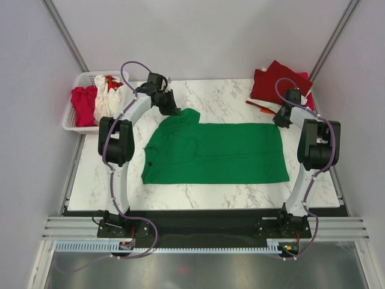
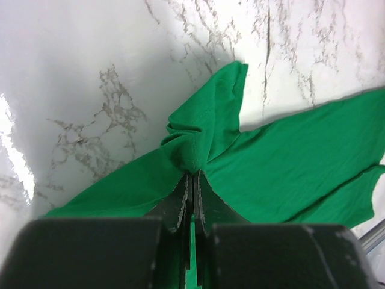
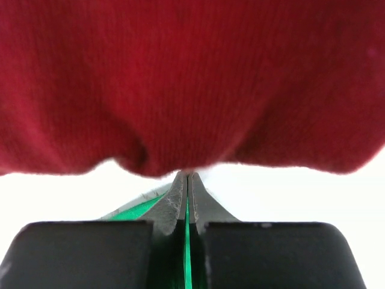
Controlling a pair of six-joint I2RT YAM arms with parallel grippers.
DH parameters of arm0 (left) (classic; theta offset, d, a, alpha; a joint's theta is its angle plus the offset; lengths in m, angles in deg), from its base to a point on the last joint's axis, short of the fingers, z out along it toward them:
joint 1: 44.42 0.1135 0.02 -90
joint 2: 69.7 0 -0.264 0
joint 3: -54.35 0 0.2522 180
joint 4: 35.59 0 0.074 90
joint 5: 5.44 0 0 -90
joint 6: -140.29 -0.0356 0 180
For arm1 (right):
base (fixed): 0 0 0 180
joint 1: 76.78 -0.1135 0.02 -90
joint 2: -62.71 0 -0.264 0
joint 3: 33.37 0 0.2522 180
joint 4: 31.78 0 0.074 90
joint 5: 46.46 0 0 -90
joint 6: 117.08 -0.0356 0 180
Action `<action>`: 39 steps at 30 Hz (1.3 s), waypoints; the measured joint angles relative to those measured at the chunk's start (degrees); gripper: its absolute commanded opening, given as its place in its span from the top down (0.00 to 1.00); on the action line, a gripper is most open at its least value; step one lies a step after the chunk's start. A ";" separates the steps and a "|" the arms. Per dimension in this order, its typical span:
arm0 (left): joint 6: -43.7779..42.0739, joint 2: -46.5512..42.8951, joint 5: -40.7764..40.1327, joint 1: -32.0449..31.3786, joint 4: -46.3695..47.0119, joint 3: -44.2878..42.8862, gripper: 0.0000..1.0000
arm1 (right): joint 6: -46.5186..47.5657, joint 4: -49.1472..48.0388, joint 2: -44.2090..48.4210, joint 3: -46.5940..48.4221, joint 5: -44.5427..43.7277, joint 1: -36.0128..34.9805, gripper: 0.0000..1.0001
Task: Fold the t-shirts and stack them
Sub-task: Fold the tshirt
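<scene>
Far left, off the table edge: a white slatted basket [image 1: 72,124] holds a crumpled magenta shirt [image 1: 83,106] with a white shirt [image 1: 112,96] just beside it, and a scrap of red cloth on top of the white one.

Left gripper [image 1: 170,108] [image 2: 194,176]: raised a little above the table at the far-left corner of the green shirt [image 1: 222,153] [image 2: 289,162]. Its jaws are pressed together on a bunched fold of the green cloth where the sleeve meets the body. The sleeve sticks out beyond the pinch, toward the far side.

Green shirt: lies flat in the middle of the marble table [image 1: 222,93]. Its long axis runs left to right across the table. A small notch on the left edge looks like the neck, and the straight edge on the right looks like the hem, so the top end points left.

Right gripper [image 1: 281,118] [image 3: 187,176]: at the far-right corner of the green shirt. Its jaws are pressed together, with a thin sliver of green cloth nipped between them.

Far right corner: a pile of dark red shirts [image 1: 278,81] [image 3: 192,78] lies directly ahead of the right gripper's tips and very close. Whether it touches them cannot be told. A thin orange-red item [image 1: 260,107], kind not discernible, lies near that pile.
</scene>
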 measured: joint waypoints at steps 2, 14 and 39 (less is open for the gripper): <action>-1.31 -0.48 -1.27 0.00 -0.98 0.00 0.98 | 0.07 0.94 0.39 0.11 0.07 0.00 1.00; -6.08 -11.04 -4.85 0.02 -6.12 2.67 0.98 | 0.42 5.16 12.87 -0.79 1.31 0.00 1.00; -8.33 -43.08 -12.22 -4.70 -9.94 36.92 0.98 | 1.88 8.28 22.40 -13.60 -2.54 0.07 1.00</action>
